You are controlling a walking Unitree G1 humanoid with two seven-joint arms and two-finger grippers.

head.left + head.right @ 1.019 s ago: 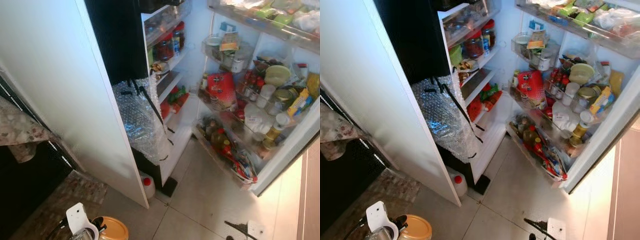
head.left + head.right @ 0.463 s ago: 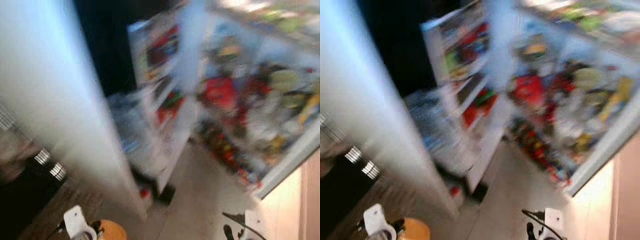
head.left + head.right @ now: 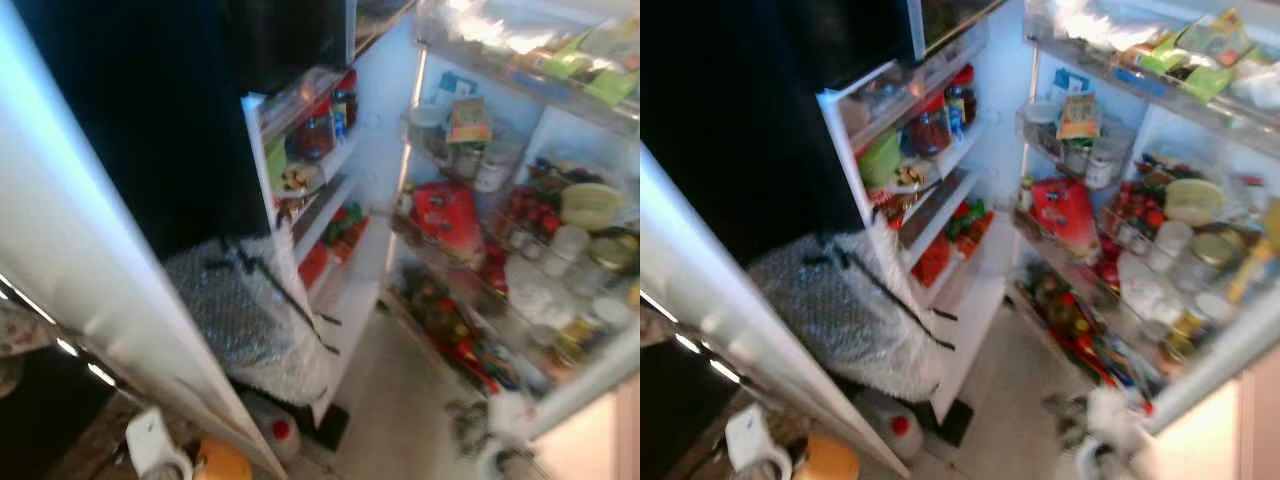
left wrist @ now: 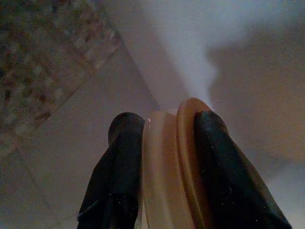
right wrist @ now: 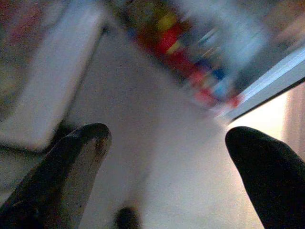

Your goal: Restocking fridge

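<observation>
Container point(image 4: 164, 167), orange-lidded, sits clamped between the left gripper's point(image 4: 167, 138) fingers; right gripper point(image 5: 167, 143) hangs wide open, holding nothing.

No readable text, brand, number or sign. Motion blur smears the printing on the red packet point(image 3: 447, 216) mid-right and on the jars point(image 3: 322, 128) on the fridge point(image 3: 330, 300) shelf at upper centre; both show only as colour patches. Both wrist views also carry no lettering.
</observation>
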